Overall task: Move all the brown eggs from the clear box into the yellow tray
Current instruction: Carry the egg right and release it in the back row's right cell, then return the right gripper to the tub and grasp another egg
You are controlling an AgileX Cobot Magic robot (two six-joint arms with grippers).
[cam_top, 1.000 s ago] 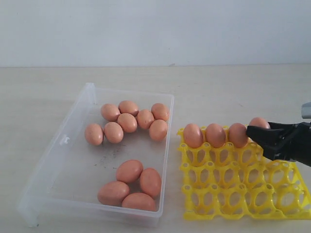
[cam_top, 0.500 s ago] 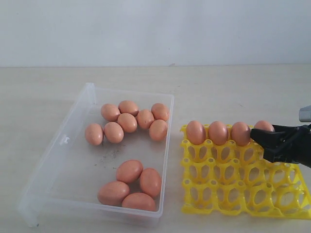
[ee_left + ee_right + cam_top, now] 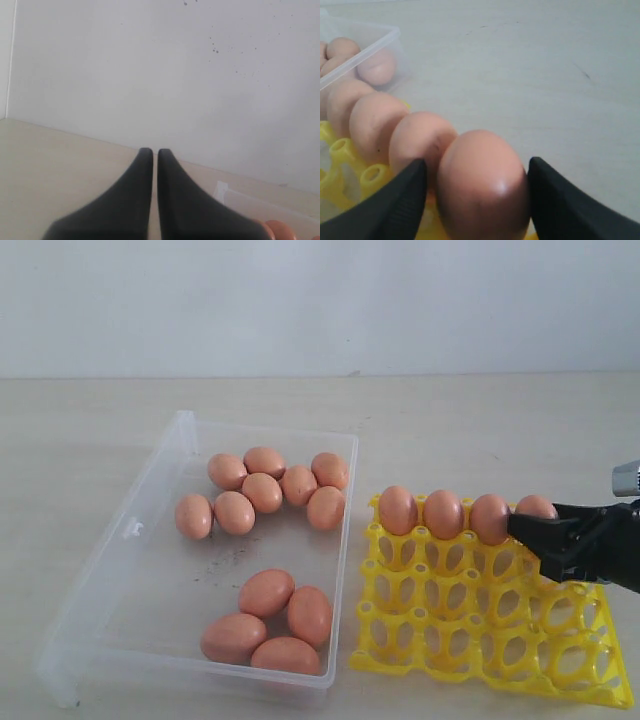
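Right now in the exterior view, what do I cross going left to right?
clear box with loose brown eggs → yellow tray, left edge → three seated eggs in its far row → right claw straddling the fourth egg.

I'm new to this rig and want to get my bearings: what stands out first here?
A bright yellow tray on the right holds four brown eggs along its far row, with the right gripper straddling the end one. Left of it, a clear box holds twelve more in two clusters.
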